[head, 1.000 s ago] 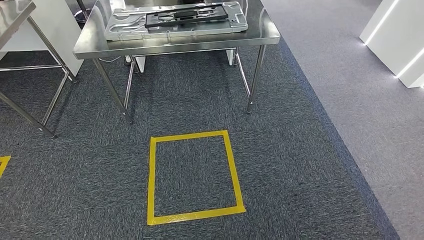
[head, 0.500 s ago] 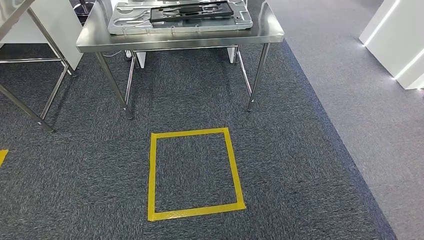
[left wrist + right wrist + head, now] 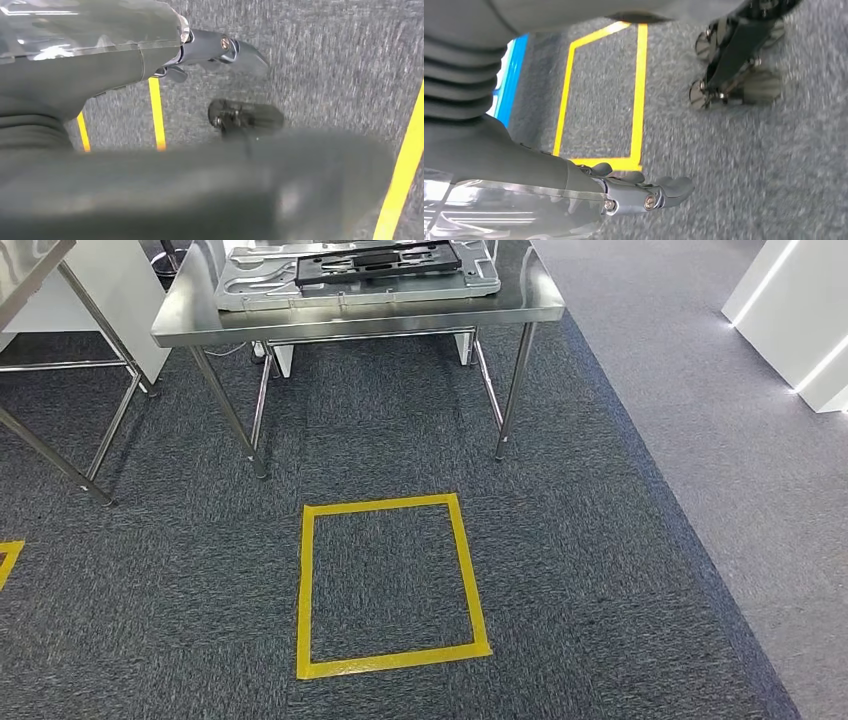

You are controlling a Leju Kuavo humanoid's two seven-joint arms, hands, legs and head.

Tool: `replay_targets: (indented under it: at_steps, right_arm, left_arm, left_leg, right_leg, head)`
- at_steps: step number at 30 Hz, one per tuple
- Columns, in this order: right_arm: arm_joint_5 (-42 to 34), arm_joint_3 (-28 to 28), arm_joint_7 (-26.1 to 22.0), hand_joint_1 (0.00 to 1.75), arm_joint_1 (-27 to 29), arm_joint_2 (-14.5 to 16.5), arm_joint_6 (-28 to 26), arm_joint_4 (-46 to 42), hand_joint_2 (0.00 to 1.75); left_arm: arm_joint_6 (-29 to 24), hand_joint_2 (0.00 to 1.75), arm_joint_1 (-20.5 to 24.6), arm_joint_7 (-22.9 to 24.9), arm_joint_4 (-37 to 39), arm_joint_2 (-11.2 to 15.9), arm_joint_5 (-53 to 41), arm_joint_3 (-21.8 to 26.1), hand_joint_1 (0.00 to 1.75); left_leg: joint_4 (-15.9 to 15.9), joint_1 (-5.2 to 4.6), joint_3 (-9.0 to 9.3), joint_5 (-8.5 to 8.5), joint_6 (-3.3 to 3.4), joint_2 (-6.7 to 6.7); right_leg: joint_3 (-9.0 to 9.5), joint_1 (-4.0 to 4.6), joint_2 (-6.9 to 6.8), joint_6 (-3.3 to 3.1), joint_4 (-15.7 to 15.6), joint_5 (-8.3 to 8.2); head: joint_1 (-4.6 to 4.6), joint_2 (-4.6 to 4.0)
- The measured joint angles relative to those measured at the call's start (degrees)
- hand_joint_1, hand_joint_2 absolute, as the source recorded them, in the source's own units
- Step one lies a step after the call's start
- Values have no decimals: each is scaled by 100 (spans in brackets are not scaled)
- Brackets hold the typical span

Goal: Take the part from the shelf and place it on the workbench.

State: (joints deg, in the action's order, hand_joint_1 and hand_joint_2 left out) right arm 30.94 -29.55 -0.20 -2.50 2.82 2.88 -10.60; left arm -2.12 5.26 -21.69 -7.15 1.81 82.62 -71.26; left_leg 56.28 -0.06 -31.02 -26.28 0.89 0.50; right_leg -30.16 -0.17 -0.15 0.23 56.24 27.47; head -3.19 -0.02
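A flat black part (image 3: 380, 260) lies on a silver pressed-metal panel (image 3: 260, 285), which rests on the steel workbench (image 3: 350, 320) at the top of the head view. My left hand (image 3: 220, 47) hangs above the grey carpet, fingers stretched out and holding nothing. In the right wrist view my right hand (image 3: 644, 195) also hangs over the carpet with its fingers straight and nothing in them. Both hands are well away from the workbench.
A yellow tape square (image 3: 390, 660) marks the carpet in front of the workbench. A second steel table (image 3: 60, 440) stands at the left. A white unit with light strips (image 3: 790, 320) stands at the right on paler floor (image 3: 720, 440).
The whole head picture has shifted a little, with the workbench and tape square now slightly higher: the camera moved. The part and panel lie as before.
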Motion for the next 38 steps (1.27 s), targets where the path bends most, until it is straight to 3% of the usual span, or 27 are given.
replay_targets:
  at_steps: [11, 15, 18, 19, 22, 23, 38]
  right_arm:
    - [-8, -35, -41, 0, -8, -13, 0, 0, 0]
    - [-9, -36, -64, 0, -9, -16, 9, 0, 175]
    - [-19, -36, -101, 0, -5, -19, 18, -1, 175]
    - [-36, -30, -110, 0, -1, -20, 18, -2, 175]
    - [-158, 19, -125, 0, 30, -22, 11, -18, 44]
    - [-211, 45, -127, 0, 45, -24, 6, -28, 0]
    - [-1033, 730, -96, 0, 299, -71, -92, -280, 0]
  left_arm:
    - [-20, 175, 1, -26, 0, -4, 9, 84, 0]
    - [-35, 175, 1, -41, 0, -3, 10, 91, 0]
    - [-62, 175, -5, -38, 0, -3, 10, 152, 0]
    - [-63, 131, -13, -18, -1, -3, 4, 211, 0]
    - [-49, 0, -66, 84, -22, -7, -91, 497, 0]
    - [-44, 0, -88, 122, -35, -8, -177, 602, 0]
    - [24, 0, -426, 704, -375, -42, -2454, 2360, 0]
  left_leg:
    - [-21, 13, -1, 23, -66, 1]
    - [-20, 12, -2, 23, -66, 1]
    - [-17, 12, -4, 23, -65, 1]
    - [-15, 11, -5, 22, -65, 1]
    - [-9, 11, -8, 21, -63, 1]
    - [-8, 11, -9, 20, -62, 1]
    - [-3, 10, -12, 17, -58, 1]
  right_leg:
    - [-14, 11, -1, -40, 21, -2]
    - [-14, 2, 0, -38, 21, -3]
    - [-14, -5, -1, -32, 21, -7]
    - [-14, -6, 0, -30, 21, -8]
    - [-15, -7, 0, -28, 21, -9]
    - [-15, -7, 0, -28, 21, -9]
    - [-16, -6, 0, -22, 20, -13]
  head:
    - [0, 0]
    - [0, 0]
    - [0, 0]
    - [0, 0]
    - [0, 0]
    - [0, 0]
    - [0, 0]
